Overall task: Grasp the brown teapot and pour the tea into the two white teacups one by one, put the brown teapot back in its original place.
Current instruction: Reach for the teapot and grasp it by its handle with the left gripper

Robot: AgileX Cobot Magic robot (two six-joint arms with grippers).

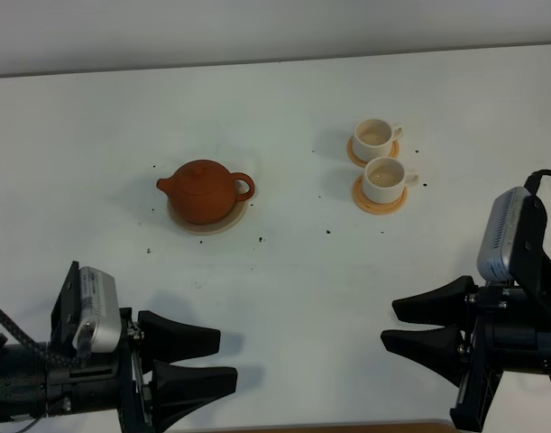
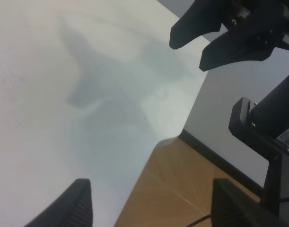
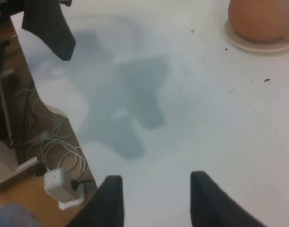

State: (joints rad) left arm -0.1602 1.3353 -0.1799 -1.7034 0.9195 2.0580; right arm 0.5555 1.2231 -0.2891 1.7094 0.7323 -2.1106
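The left hand point(image 1: 225, 356) and the right hand point(image 1: 390, 325) sit low at the near edge of the table point(image 1: 284, 108), fingers level and pointing toward each other, each partly open and holding nothing. The brown teapot point(image 1: 203, 191) stands upright on the pale round disc point(image 1: 192, 225) at centre-left, spout left and handle right, well apart from both hands. The far white teacup point(image 1: 375, 135) and the near white teacup point(image 1: 384, 179) stand just beside each other at right, each on an orange-tan coaster point(image 1: 381, 207).

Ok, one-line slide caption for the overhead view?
Brown teapot on its beige disc, two white teacups on orange coasters, left gripper and right gripper open, touching nothing.
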